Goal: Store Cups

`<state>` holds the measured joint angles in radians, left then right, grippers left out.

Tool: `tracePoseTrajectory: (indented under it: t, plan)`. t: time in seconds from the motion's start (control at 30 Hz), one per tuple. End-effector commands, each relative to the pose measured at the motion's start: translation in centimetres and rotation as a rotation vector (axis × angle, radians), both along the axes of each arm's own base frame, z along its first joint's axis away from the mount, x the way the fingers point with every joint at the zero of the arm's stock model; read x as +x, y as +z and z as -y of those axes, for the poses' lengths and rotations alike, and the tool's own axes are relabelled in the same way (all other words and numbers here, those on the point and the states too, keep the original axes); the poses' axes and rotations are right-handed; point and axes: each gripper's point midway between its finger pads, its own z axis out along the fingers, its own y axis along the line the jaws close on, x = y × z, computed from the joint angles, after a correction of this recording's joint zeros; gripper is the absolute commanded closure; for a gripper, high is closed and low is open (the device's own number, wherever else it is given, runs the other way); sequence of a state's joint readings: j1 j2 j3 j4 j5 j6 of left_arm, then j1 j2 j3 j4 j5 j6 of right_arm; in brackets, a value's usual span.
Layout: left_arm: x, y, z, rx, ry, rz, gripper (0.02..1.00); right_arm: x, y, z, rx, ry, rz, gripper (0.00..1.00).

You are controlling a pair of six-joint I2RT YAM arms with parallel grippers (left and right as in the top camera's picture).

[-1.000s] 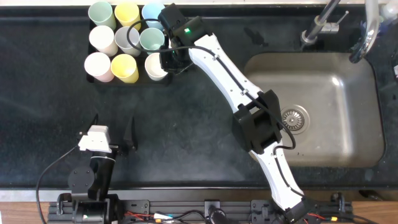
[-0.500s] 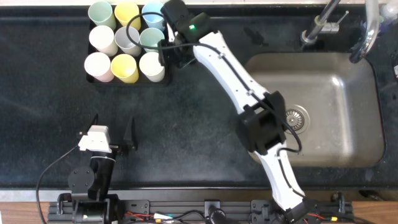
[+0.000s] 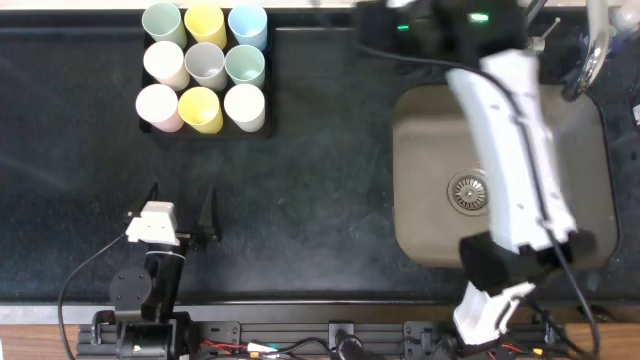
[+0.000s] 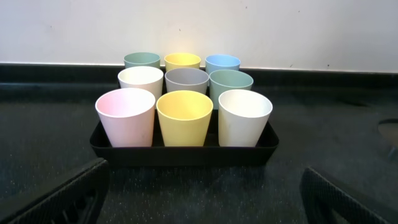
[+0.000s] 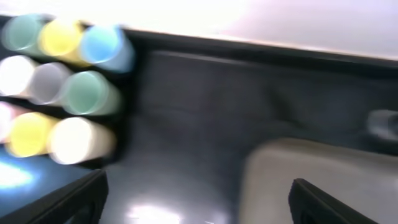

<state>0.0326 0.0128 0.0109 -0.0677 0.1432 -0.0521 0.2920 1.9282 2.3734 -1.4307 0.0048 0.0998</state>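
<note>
Left gripper (image 3: 181,203): low over the dark worktop (image 3: 300,220), fingers spread wide, empty; tray (image 4: 186,153), black, farther back: nine cups (image 4: 184,117) upright in three rows of three; right gripper (image 5: 199,211): raised near the back edge, between tray and sink (image 3: 420,220), fingers apart, holding nothing.

Cups (image 4: 183,118) — matt plastic; tray (image 4: 186,154) smooth plastic; sink (image 3: 425,170) brushed metal; counter (image 3: 300,200) — speckled, faintly glossy.

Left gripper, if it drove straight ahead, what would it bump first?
Probably the wall at the back, passing above the black plastic tray and the cups. The space above them looks free, though height is hard to judge.
</note>
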Motion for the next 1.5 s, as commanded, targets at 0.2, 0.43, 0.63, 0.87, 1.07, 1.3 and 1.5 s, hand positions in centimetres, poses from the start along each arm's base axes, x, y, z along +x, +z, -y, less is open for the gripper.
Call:
tracePoseTrajectory:
  t: [0.2,0.43,0.63,0.87,1.07,1.3,1.5]
  plan:
    - [-0.1,0.0,0.2,-0.001,-0.009,0.006,0.018,-3.4,5.8,6.7,-0.107,-0.043,0.196,0.027]
    - [-0.1,0.0,0.2,-0.001,-0.009,0.006,0.018,-8.1,6.2,8.3,-0.069,-0.063,0.354,0.003]
    - [-0.1,0.0,0.2,-0.001,-0.009,0.006,0.018,-12.8,3.9,7.8,0.002,-0.012,0.425,0.003]
    - [-0.1,0.0,0.2,-0.001,-0.009,0.006,0.018,-16.4,0.3,8.3,0.061,-0.05,0.466,0.003]
    - [-0.1,0.0,0.2,-0.001,-0.009,0.006,0.018,-18.1,-3.0,8.6,0.102,-0.073,0.536,0.003]
    - [-0.1,0.0,0.2,-0.001,-0.009,0.006,0.018,-18.8,-7.5,8.9,0.12,-0.081,0.635,0.003]
    - [-0.1,0.0,0.2,-0.001,-0.009,0.006,0.018,-19.3,-8.6,10.0,0.136,-0.112,0.793,0.005]
